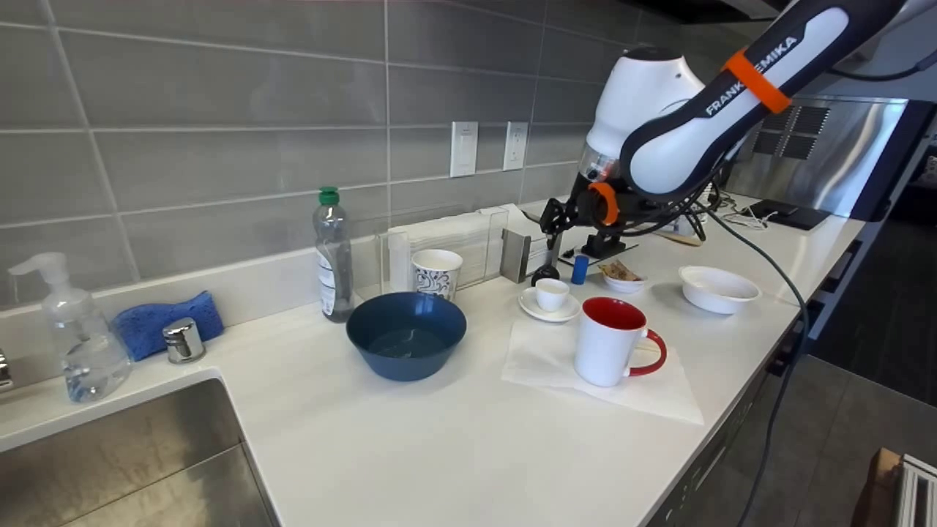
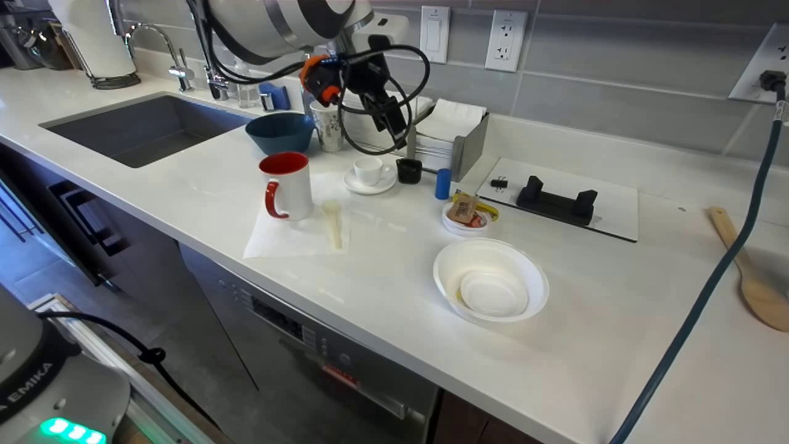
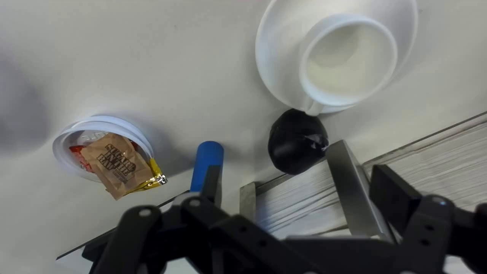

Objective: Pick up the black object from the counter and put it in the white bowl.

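Observation:
The black object [image 3: 297, 142] is a rounded, shiny black lump on the counter. It sits beside the saucer and against the front of the metal napkin holder; it also shows in both exterior views [image 1: 545, 274] [image 2: 408, 171]. My gripper [image 3: 298, 179] is open and empty, its two fingers spread wide. In an exterior view the gripper [image 1: 553, 230] hangs above the black object, apart from it. The white bowl [image 2: 535, 280] is empty of large items and stands nearer the counter's front edge; it also shows in an exterior view [image 1: 721, 294].
The white cup [image 3: 348, 61] on its saucer touches or nearly touches the black object. A blue cylinder [image 3: 205, 163], a dish of packets [image 3: 102, 148], and the metal napkin holder [image 3: 354, 186] stand close around. A red-and-white mug [image 2: 296, 188] and blue bowl [image 1: 406, 337] stand farther off.

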### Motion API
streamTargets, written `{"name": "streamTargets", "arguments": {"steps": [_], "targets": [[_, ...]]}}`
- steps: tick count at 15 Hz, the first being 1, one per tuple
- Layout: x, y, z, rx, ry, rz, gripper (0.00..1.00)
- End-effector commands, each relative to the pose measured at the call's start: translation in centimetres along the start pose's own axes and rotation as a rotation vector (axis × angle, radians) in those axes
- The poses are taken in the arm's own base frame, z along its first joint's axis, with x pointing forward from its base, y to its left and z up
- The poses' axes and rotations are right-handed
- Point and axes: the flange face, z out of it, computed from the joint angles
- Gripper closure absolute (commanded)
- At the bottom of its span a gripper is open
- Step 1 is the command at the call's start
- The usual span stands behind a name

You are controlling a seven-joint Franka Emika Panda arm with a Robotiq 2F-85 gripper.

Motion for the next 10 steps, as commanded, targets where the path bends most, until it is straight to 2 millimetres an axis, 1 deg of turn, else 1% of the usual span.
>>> {"name": "streamTargets", "arguments": {"steps": [1,3,5,8,10], "targets": [[0.9,-0.8,3.7,-0.012,0.033,0.024,0.0],[1.0,-1.2,5.2,-0.008,0.029,0.033,0.0],[1.0,-2.1,6.4,-0.007,0.033,0.024,0.0],[1.1,-3.2,7.6,-0.014,0.049,0.014,0.0],[1.1,-3.5,8.4,-0.027,0.047,0.011,0.0]]}}
